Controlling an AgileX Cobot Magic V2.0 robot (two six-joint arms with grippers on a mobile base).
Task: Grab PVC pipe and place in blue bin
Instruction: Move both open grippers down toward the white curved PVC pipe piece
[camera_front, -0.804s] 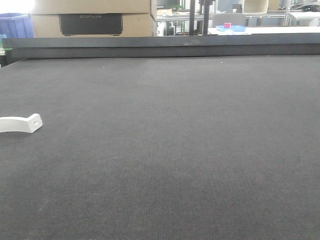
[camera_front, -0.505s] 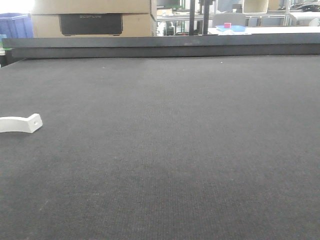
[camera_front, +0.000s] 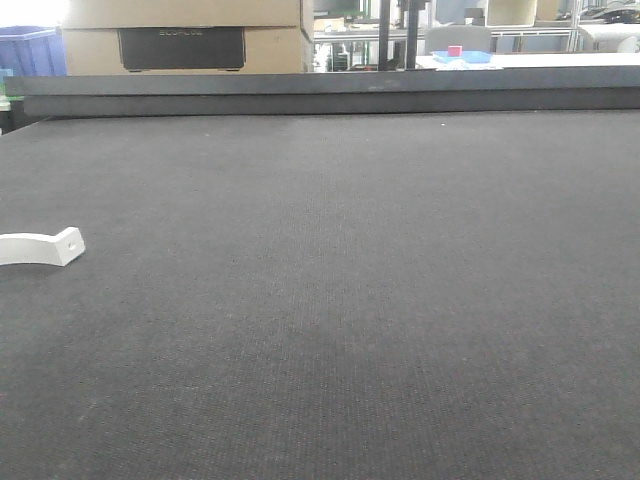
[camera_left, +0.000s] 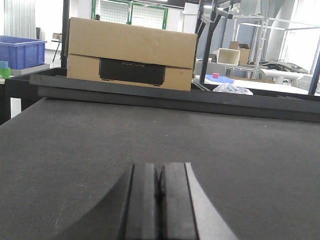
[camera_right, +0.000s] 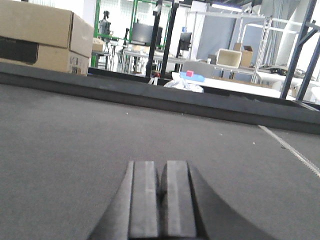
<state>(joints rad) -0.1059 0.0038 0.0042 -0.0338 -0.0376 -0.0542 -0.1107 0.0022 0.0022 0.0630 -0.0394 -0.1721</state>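
A white curved piece, the PVC pipe (camera_front: 40, 247) by its look, lies on the dark table mat at the far left, cut off by the frame edge. The blue bin (camera_front: 30, 50) stands beyond the table's far left corner and also shows as a blue bin (camera_left: 20, 50) in the left wrist view. My left gripper (camera_left: 160, 170) is shut with nothing between its fingers, low over the bare mat. My right gripper (camera_right: 162, 167) is shut and empty too. Neither gripper appears in the front view, and the pipe is in neither wrist view.
A raised dark rim (camera_front: 320, 95) runs along the table's far edge. Behind it sits a large cardboard box (camera_front: 185, 35), also seen as a box (camera_left: 131, 60). A small blue tray with a red cube (camera_front: 462, 55) rests on a bench further back.
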